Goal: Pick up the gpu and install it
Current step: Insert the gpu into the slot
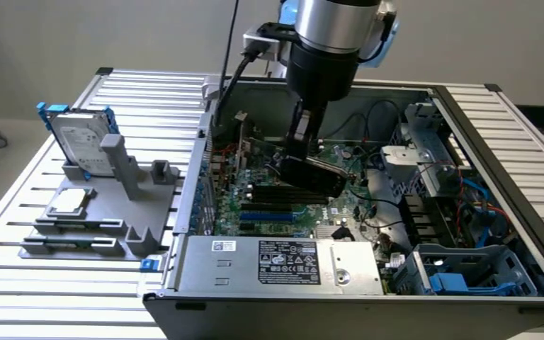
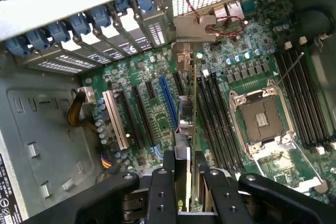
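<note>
Gpu (image 1: pixel 314 177), clamped on edge in the gripper (image 2: pixel 188 187), runs parallel to the motherboard slots (image 2: pixel 167 103).

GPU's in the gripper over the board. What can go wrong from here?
1. The gpu, held in the gripper, looks tilted over the motherboard; its edge may seat crooked and jam.
2. Its metal bracket sits near the red wires; they could snag.

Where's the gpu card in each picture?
Exterior view: the gpu hangs tilted near the picture's middle, over the green motherboard.
Wrist view: the gpu is seen edge-on, running up the middle, clamped in the gripper.
Shared landmark: the motherboard beneath the card.
</note>
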